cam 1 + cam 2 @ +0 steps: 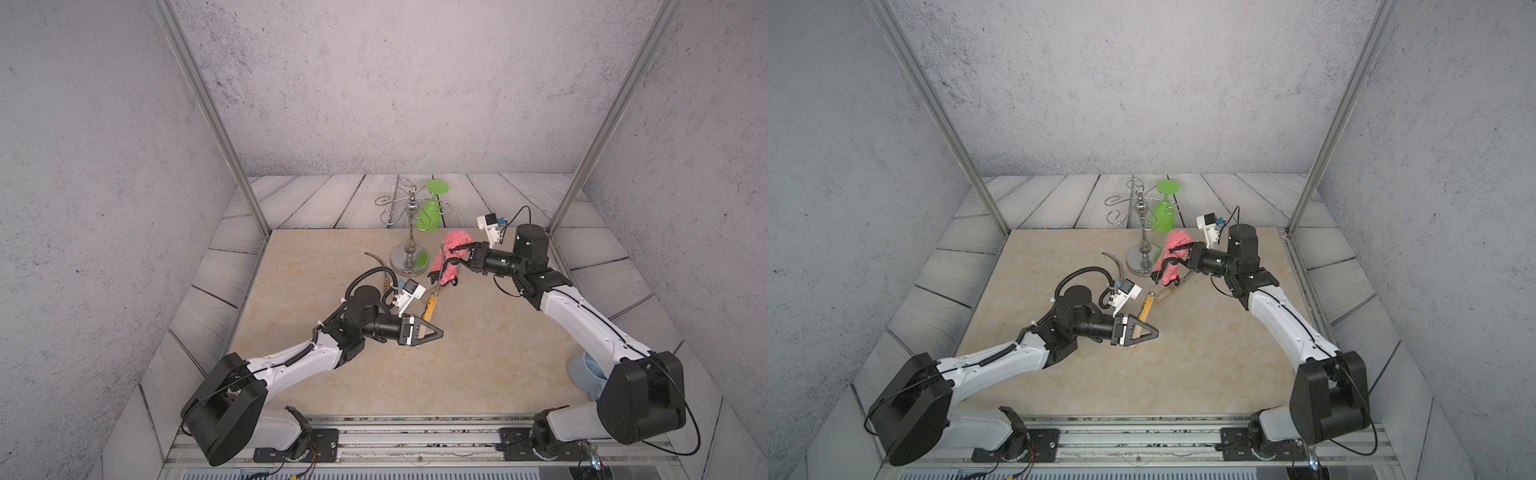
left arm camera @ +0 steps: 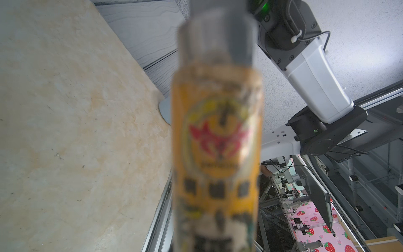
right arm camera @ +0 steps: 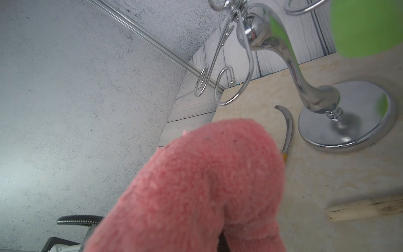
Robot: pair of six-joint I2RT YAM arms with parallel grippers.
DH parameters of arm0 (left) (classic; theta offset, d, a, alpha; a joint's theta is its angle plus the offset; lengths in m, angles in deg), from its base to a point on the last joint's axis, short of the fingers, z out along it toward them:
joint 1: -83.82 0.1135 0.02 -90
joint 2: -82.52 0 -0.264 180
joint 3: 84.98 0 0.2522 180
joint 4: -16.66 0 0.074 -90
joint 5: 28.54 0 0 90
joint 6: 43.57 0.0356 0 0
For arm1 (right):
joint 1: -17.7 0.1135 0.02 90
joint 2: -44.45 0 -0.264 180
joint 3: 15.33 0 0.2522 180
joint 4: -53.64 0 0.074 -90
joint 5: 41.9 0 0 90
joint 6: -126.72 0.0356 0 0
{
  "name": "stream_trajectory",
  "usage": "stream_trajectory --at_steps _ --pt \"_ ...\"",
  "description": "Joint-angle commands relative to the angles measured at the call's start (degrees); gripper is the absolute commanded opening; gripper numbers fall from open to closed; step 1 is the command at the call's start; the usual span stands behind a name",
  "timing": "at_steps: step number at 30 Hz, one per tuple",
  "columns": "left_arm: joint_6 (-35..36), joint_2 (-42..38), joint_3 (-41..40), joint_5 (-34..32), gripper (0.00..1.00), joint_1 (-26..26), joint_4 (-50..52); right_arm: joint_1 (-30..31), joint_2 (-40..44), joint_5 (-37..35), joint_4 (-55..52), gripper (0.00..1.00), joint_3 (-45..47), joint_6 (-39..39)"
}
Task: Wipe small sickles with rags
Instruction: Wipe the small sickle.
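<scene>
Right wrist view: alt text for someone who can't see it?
A pink terry cloth fills the near view. Behind it, on the beige stone-look table, a curved dark-grey sickle blade lies beside the base of a chrome wire-armed stand; a pale wooden handle and a blurred green plastic goblet show at the edges.

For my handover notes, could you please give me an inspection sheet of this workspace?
Surface: beige tabletop.
Job's things: held sickle with rag at its blade; second sickle by the stand; third handle below rag.
Clutter: stand, goblet hanging on it.
Grippers: left gripper shut on held sickle; right gripper shut on rag.
Cables: hose looped above left wrist.
Surroundings: grey walls, metal posts.
</scene>
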Motion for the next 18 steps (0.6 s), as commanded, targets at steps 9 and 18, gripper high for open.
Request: stream_trajectory --at_steps 9,18 --pt "0.4 4.5 5.5 2.4 0.0 -0.4 -2.7 5.9 9.2 3.4 -7.5 0.12 0.6 -7.3" --pt "2.0 5.2 9.8 1.8 0.0 2.0 0.5 9.1 15.0 1.1 -17.0 0.11 0.5 -14.1"
